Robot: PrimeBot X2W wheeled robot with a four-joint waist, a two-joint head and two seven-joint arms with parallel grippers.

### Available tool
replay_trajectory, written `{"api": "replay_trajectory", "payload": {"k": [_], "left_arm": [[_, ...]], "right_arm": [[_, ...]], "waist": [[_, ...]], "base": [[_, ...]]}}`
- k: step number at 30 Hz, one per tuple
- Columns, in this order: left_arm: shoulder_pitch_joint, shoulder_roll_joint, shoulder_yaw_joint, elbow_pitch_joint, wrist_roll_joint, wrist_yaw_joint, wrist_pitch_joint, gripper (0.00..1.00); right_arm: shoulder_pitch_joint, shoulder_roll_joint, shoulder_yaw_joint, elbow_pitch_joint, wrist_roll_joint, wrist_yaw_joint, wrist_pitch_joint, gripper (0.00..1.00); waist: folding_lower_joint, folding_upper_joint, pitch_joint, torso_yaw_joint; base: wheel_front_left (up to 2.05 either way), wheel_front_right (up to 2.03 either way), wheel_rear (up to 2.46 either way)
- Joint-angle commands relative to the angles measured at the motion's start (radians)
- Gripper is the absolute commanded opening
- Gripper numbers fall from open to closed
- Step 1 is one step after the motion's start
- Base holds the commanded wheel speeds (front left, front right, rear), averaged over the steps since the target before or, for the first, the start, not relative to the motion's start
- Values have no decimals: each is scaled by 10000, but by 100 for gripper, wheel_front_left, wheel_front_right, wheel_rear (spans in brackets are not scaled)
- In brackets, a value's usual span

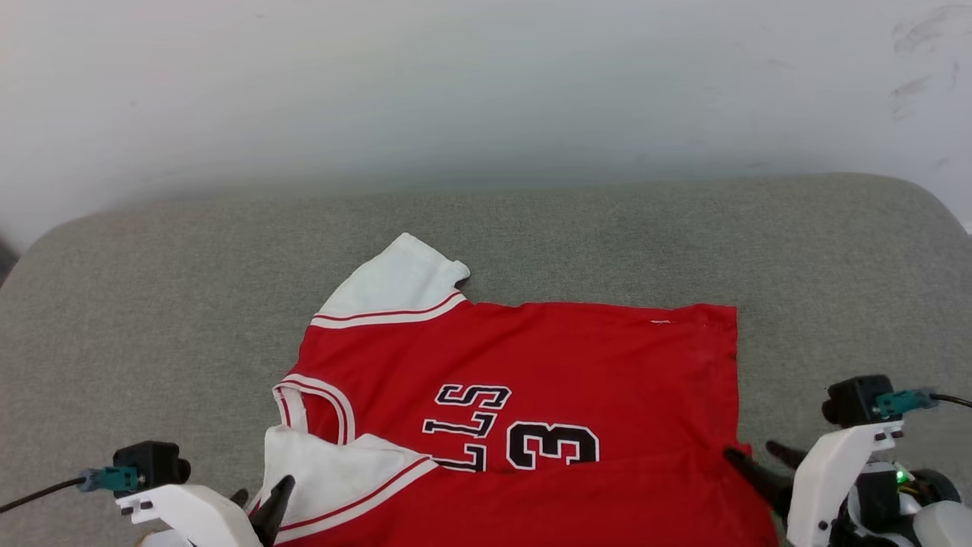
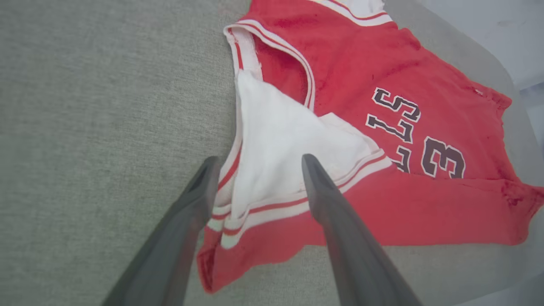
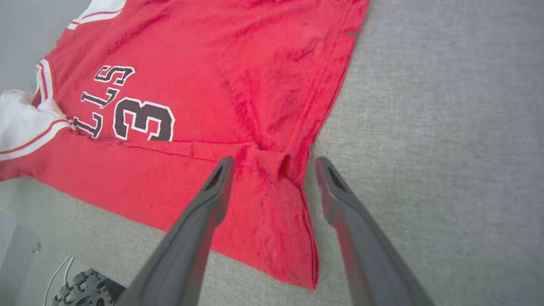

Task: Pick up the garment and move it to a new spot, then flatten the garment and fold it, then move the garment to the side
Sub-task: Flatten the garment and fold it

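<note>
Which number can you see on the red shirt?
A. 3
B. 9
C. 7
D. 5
A: a black 3 with white edges shows on the red shirt, and the part of the shirt folded up over it hides whatever sits next to it.

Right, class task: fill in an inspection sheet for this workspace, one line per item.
Surface: grey padded top, fabric-covered.
Job's things: red shirt lying print-up, near edge folded over part of the lettering, near white sleeve folded in.
Clutter: nothing seen.
Grippers: left gripper jaws open over the white sleeve; right gripper jaws open astride the hem corner.
Cables: black cable at left wrist, second cable at right wrist.
Surroundings: pale wall, scuffed at upper right.
</note>
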Motion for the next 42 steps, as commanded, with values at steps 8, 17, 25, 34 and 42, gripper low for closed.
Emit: {"api": "replay_trajectory", "payload": {"k": [8,17,25,34,42], "left_arm": [[-924,56,547,76,831,342,-1342,100],[-2463,141,847,152,1717,462,-2535,100],[-5062,418,766,1169,1937,-215,-2249,100],[-7875,1157,-68,2691,1804,-1275,452,100],[-8944,2252,-759,3577,1451,-1428,4206,100]], "right_arm": [[121,410,-852,-850,-1747,-4,-3355,100],[-257,1178,-1540,-2406,-3360,-4,-5416,100],[-852,1560,-1612,-3356,-3691,-4,-5713,100],[-1436,1945,-1617,-3402,-3658,-4,-6075,100],[-1605,2246,-1407,-2999,-3453,-4,-6354,100]], "waist": [[2,0,-67,-487],[2,0,563,-1474],[2,0,2291,-2277],[2,0,3801,-3087],[2,0,4434,-3741]], "base": [[0,0,0],[0,0,0],[0,0,0],[0,0,0],[0,0,0]]}}
